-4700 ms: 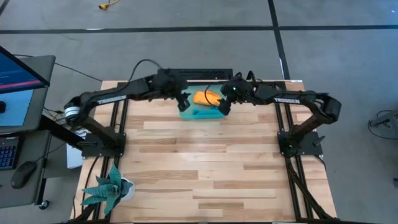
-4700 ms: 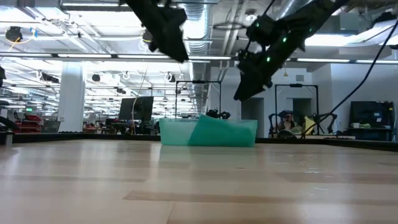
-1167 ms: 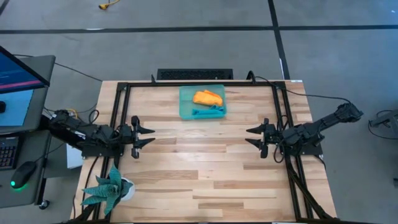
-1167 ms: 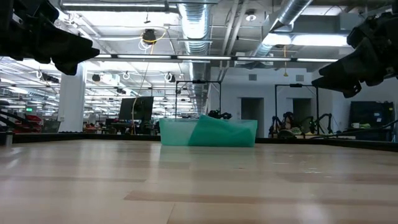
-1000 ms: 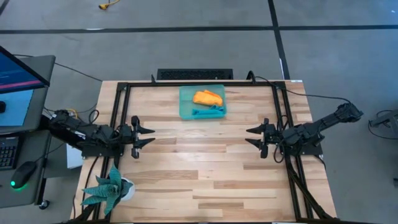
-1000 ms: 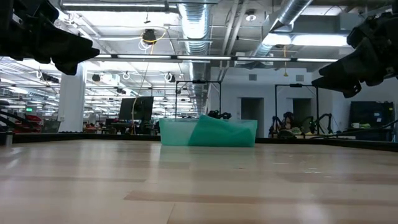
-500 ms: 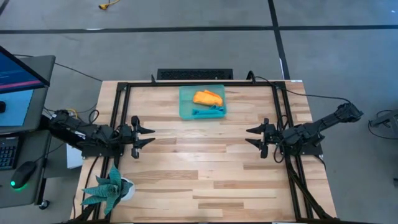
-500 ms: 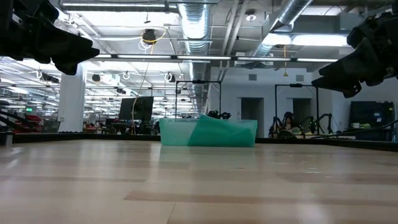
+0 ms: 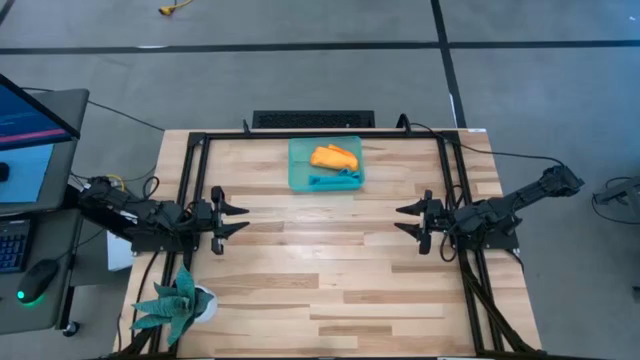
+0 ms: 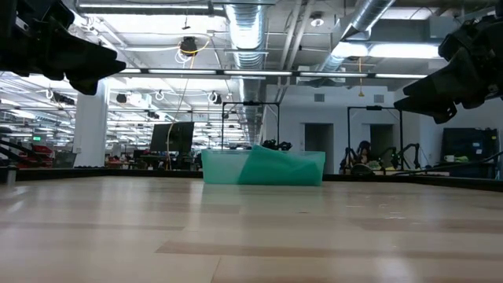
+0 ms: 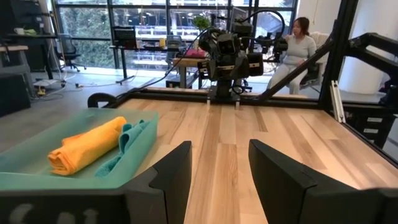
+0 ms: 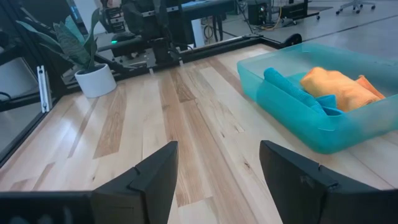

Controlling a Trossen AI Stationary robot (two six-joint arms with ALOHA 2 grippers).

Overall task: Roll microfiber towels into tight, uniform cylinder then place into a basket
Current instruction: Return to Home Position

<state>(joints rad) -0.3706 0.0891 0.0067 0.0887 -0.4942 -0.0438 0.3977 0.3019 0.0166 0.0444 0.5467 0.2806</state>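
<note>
The teal basket (image 9: 325, 165) stands at the far middle of the table. Inside it lie a rolled orange towel (image 9: 334, 156) and a rolled teal towel (image 9: 333, 180), side by side; both also show in the basket (image 11: 74, 149) in the left wrist view and the basket (image 12: 311, 99) in the right wrist view. My left gripper (image 9: 238, 214) is at the table's left edge, open, pointing level toward the right. My right gripper (image 9: 400, 219) is at the right edge, open, pointing toward the left. Neither holds anything.
A green spiky plant in a white pot (image 9: 178, 305) stands at the near left corner. A black frame (image 9: 300, 133) runs along the table's far and side edges. Bare wood (image 9: 320, 260) spans the middle and near side. A seated person (image 11: 298, 50) shows beyond the table.
</note>
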